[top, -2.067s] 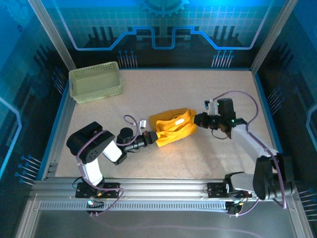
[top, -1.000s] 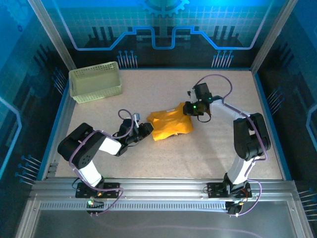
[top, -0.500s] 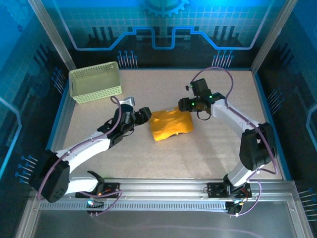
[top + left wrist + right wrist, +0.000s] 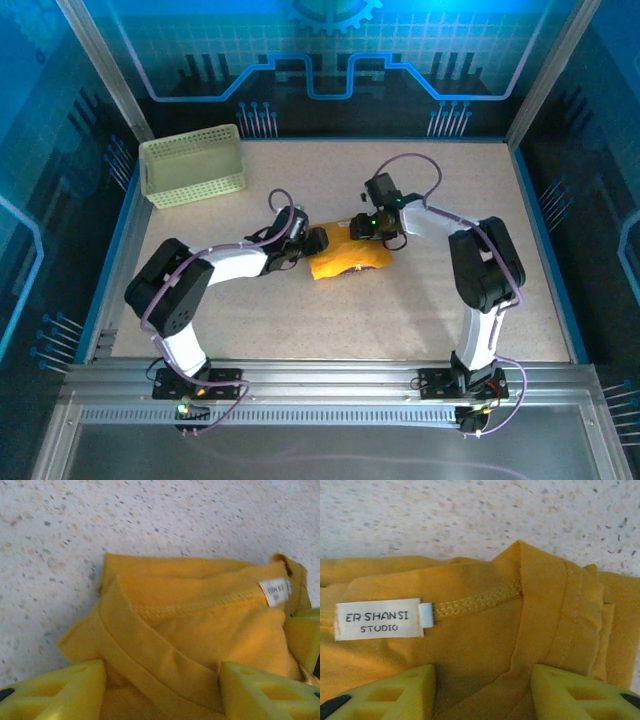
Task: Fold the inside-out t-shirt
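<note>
The inside-out t-shirt (image 4: 346, 260) lies as a compact mustard-yellow bundle at mid-table. My left gripper (image 4: 317, 241) sits at its left end, my right gripper (image 4: 361, 228) at its upper edge. In the left wrist view the left gripper (image 4: 162, 690) is open; its yellow fingers (image 4: 55, 692) straddle a folded band of the t-shirt (image 4: 200, 630), near a small white tag (image 4: 275, 591). In the right wrist view the right gripper (image 4: 482, 690) is open over the t-shirt (image 4: 485, 635), its fingers (image 4: 580, 692) either side of a seam; a white "ER SHANSI STUDIO" label (image 4: 377, 619) shows.
A pale green lattice basket (image 4: 193, 166) stands at the table's far left corner. Bare speckled tabletop (image 4: 400, 310) surrounds the shirt. Metal frame posts and the blue-edged walls bound the table on all sides.
Both grippers have opened. The shirt bundle looks about the same size as before.
</note>
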{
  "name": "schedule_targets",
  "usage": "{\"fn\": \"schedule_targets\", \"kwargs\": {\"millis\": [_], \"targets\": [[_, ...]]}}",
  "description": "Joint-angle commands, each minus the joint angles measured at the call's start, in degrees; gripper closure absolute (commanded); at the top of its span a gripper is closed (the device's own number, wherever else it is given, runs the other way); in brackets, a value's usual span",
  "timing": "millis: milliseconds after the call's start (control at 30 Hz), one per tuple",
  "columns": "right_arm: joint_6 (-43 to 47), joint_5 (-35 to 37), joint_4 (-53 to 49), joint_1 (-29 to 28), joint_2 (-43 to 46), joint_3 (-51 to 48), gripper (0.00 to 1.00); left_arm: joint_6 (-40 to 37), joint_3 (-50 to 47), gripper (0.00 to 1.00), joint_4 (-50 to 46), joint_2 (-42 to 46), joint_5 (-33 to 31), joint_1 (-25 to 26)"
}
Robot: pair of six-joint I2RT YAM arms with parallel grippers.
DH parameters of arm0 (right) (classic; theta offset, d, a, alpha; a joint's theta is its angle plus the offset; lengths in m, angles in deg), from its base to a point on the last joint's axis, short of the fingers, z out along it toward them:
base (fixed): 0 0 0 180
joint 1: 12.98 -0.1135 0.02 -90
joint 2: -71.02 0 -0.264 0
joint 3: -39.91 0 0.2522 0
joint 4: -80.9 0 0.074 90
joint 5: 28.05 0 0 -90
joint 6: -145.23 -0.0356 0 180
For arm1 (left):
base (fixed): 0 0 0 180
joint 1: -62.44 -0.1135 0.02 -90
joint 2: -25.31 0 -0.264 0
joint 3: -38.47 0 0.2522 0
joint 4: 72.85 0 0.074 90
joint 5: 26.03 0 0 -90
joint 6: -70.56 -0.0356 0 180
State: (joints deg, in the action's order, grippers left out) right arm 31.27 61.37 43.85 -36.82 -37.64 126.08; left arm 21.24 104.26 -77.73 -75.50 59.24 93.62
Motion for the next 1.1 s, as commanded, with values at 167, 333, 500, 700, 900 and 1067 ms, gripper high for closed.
{"fn": "schedule_targets", "kwargs": {"millis": [167,333,500,700,900,1067], "targets": [[3.85,9.17,-5.04,-0.39,9.43,1.98,0.34,-8.88,6.33,0.31,-7.92,5.12,-3.61,-1.73],[6.3,17.26,-7.6,-7.23,15.46,-1.43,0.26,-8.91,3.57,0.28,-13.15,13.98,-7.2,-1.34],[4.32,21.6,-7.26,-14.32,14.62,-4.38,0.21,-5.65,-3.48,0.26,-13.13,20.72,-10.01,-2.06],[-0.84,23.34,-5.67,-15.52,5.27,-4.29,0.22,-2.65,-9.97,0.23,-9.88,26.0,-8.57,-6.0],[0.42,20.05,-4.49,-14.62,1.73,-3.14,0.22,-3.48,-11.29,0.22,-10.42,28.54,-7.93,-7.34],[0.91,19.23,-7.41,-14.11,8.31,-2.5,0.17,-3.77,-11.8,0.2,-10.66,29.87,-7.93,-7.92]]}}
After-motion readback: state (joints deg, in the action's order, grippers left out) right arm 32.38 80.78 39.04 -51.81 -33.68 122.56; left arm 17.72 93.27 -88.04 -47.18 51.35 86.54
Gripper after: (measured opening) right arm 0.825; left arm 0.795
